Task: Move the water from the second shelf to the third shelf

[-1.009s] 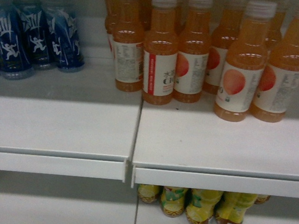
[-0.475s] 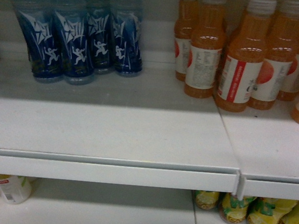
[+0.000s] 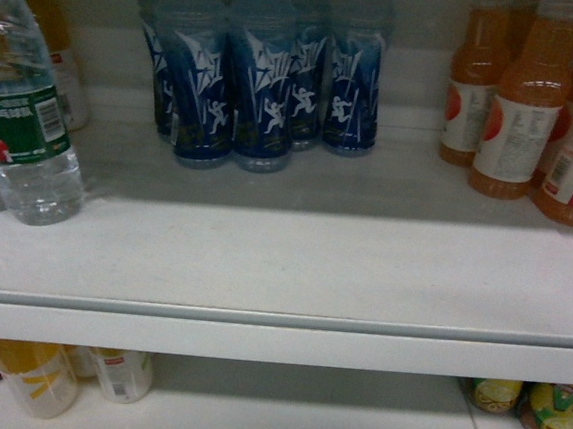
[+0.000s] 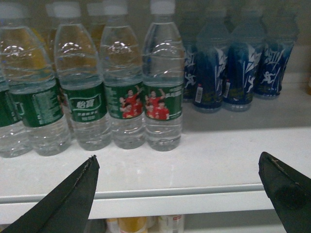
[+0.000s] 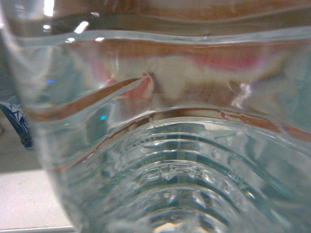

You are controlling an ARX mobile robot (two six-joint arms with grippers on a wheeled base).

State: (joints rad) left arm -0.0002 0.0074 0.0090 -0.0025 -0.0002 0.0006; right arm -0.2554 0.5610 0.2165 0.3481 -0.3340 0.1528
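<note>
Right wrist view is nothing but clear ribbed plastic pressed up close — can't tell what the right gripper is doing. Left gripper [image 4: 177, 191] is spread wide, low in front of the shelf [image 4: 146, 194]. The water [image 4: 163, 80] stands upright on the shelf, just left of the blue bottles [image 4: 238, 68] — neighbours cut off.

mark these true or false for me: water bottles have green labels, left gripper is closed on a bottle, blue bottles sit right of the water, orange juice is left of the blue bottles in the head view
1. The water bottles carry green labels. True.
2. The left gripper is shut on a bottle. False: its fingers stand wide apart in front of the shelf, holding nothing.
3. In the left wrist view, the blue bottles stand right of the water. True.
4. In the head view, the orange juice bottles stand left of the blue ones. False: they stand to the right.
</note>
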